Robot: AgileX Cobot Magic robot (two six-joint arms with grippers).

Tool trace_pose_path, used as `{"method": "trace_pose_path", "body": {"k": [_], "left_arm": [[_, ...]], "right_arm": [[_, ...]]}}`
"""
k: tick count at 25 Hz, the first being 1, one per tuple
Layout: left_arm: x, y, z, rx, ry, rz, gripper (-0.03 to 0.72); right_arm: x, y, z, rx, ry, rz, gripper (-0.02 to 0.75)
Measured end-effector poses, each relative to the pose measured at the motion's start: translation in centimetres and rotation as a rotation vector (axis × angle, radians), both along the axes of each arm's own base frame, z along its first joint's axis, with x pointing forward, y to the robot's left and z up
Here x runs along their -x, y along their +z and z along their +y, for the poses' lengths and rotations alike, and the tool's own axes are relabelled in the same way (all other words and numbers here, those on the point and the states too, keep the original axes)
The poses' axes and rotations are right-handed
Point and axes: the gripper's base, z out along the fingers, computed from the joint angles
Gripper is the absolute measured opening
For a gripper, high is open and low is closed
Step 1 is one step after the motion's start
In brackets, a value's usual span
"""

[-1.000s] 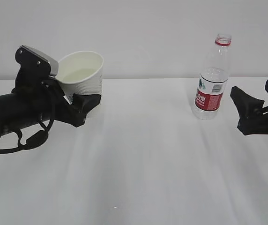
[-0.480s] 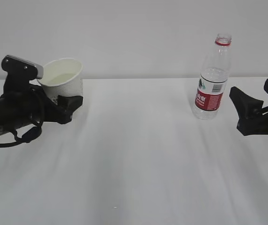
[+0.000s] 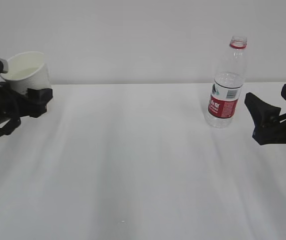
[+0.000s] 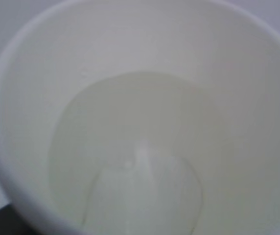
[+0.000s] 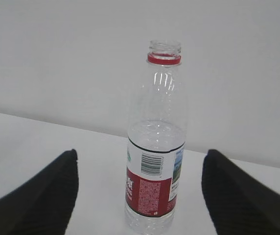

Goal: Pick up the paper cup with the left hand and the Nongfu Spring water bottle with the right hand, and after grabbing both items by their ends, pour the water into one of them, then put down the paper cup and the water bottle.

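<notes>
Left hand (image 3: 30, 97) half cut off at left edge, jaws clamped round paper cup (image 3: 27, 72), tilted; water (image 4: 140, 161) pooled inside. Right hand (image 3: 263, 117) partly off-frame, jaws spread wide, empty. Nongfu Spring water bottle (image 3: 226, 82) upright on table (image 3: 143, 175), just beyond right fingertips (image 5: 42, 196).

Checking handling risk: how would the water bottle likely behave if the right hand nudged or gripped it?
The water bottle is tall, narrow and about half full, so probably apt to tip. Its thin ribbed walls would likely dent under squeeze. With no cap, tipping could spill the remaining water.

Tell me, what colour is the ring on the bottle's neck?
Red; the ring on the water bottle shows best in the right wrist view.
</notes>
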Motion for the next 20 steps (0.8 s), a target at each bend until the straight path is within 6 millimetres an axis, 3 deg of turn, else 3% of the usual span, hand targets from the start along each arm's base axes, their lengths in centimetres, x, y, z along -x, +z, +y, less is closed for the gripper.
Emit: {"method": "trace_pose_path", "body": {"k": [7,20], "left_arm": [[-0.4,-0.3,1.7,0.016,0.066,-0.016,0.540],[-1.1,-4.8,2.0,0.041,0.100,0.012,0.540]], "right_arm": [[0.0,0.0,0.0,0.001,0.001,0.000,0.589],[0.0,0.0,0.0,0.001,0.002,0.000,0.589]]}}
